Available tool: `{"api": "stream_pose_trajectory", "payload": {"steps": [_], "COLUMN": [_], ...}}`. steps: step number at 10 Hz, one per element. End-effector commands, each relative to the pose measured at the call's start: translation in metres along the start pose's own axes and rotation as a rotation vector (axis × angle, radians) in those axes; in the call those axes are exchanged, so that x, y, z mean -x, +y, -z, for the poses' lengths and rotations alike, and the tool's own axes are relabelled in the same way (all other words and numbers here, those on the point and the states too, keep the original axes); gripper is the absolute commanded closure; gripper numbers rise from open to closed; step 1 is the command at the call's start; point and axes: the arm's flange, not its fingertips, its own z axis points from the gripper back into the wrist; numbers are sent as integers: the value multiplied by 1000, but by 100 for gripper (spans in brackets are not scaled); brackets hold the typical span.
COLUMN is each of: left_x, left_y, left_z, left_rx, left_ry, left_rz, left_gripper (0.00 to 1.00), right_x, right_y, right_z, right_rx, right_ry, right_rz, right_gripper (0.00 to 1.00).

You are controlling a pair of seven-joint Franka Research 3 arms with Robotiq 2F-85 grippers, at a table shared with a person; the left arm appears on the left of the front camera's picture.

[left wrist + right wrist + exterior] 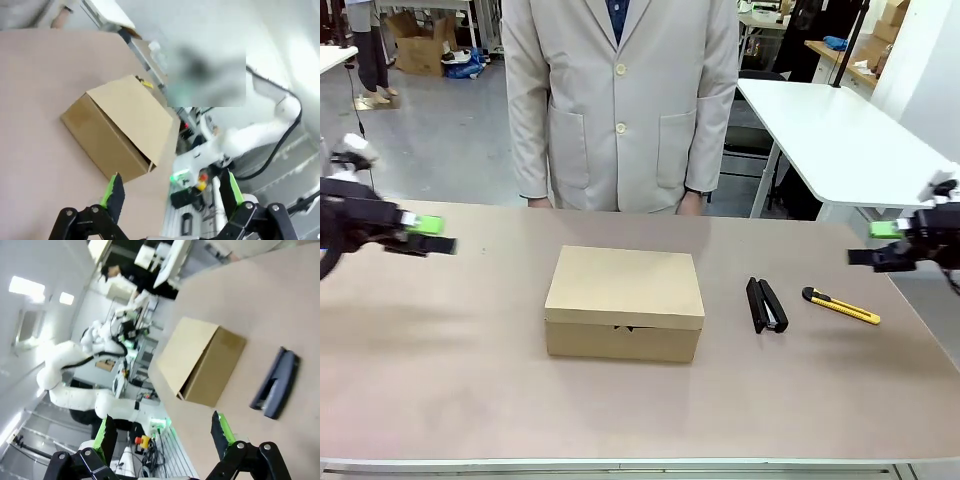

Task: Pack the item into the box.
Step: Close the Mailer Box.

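the box (624,303) stands closed in the middle of the tabletop (450,390), a little nearer to the robot's edge than to the person's edge, with its lid flap down and its front wall toward the robot. in both wrist views the lid lies flat on the carton and only a narrow seam shows under its front lip. the pouch that must go inside is not on the tabletop, so i cannot say where it is; perhaps it is already inside, perhaps the person will bring it.

to the right of the box, well apart from it, lies the black stapler (766,305), and farther toward the right edge the yellow utility knife (840,306). both should stay untouched.

the left tool (420,233) hovers above the left edge of the tabletop, its fingers apart and holding nothing. the right tool (885,245) hovers above the right edge, also with fingers apart and empty. both are well apart from the box.

if the lid must be opened, i think one tool should come low to the front lip and lift it slowly, while the other steadies the carton, because light cardboard can slide.

at the far edge a person (620,100) in a light coat stands with both hands down at the tabletop edge.
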Motion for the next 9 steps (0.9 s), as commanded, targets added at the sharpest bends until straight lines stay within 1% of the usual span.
{"api": "stream_pose_trajectory", "payload": {"steps": [1, 2, 3, 9], "left_x": [16, 16, 11, 11], "left_y": [-13, -3, -2, -2], "left_z": [-42, -52, -30, -30], "left_rx": [-5, 28, -1, -1], "left_ry": [-227, -291, -90, -90], "left_rz": [-87, -114, -55, -55], "left_gripper": [0, 0, 0, 0], "right_x": [-3, -11, 2, 2], "right_y": [-14, -29, -6, -6], "right_z": [-17, -8, -19, -19], "right_rx": [45, 100, 25, 25], "right_ry": [-104, -134, -52, -52], "right_rz": [33, 37, 13, 13], "right_gripper": [0, 0, 0, 0]}}
